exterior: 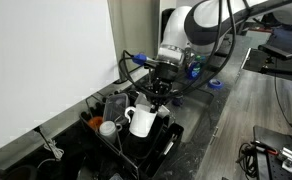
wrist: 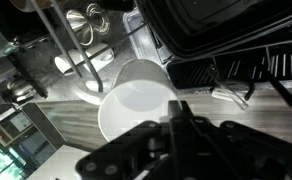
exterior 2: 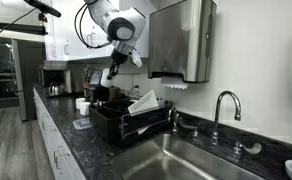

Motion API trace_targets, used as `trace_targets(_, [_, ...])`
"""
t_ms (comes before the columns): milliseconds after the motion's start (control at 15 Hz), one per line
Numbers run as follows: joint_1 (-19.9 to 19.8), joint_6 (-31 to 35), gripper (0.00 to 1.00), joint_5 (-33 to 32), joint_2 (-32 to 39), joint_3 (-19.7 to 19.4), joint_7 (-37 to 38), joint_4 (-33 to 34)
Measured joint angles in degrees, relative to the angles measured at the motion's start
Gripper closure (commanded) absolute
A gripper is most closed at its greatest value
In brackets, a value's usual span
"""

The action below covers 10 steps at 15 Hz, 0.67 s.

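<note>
A white mug [exterior: 141, 122] is up in the air above the black dish rack [exterior: 158, 152] on the dark counter. My gripper [exterior: 157, 95] holds it by its rim, shut. In the wrist view the mug [wrist: 134, 102] shows from above, an empty round opening, and my gripper [wrist: 179, 112] comes in from the bottom with its dark fingers pressed together at the mug's right edge. I see the mug's thin rim between them. In an exterior view my gripper [exterior 2: 108, 80] hovers over the far end of the rack [exterior 2: 136, 126].
A black tray [wrist: 218, 28] lies in the rack. A small white cup [exterior: 108, 128] and metal utensils [wrist: 84, 40] stand by the rack. A steel sink [exterior 2: 191, 160] with a faucet [exterior 2: 222, 104] adjoins it. A towel dispenser [exterior 2: 181, 40] hangs on the wall.
</note>
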Motion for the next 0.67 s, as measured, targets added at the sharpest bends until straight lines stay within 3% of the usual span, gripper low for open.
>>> trace_targets(600, [0.84, 0.00, 1.00, 0.00, 1.28, -1.50, 0.00, 1.20])
trace_targets(667, [0.84, 0.00, 0.74, 0.00, 1.39, -1.55, 0.00, 1.27])
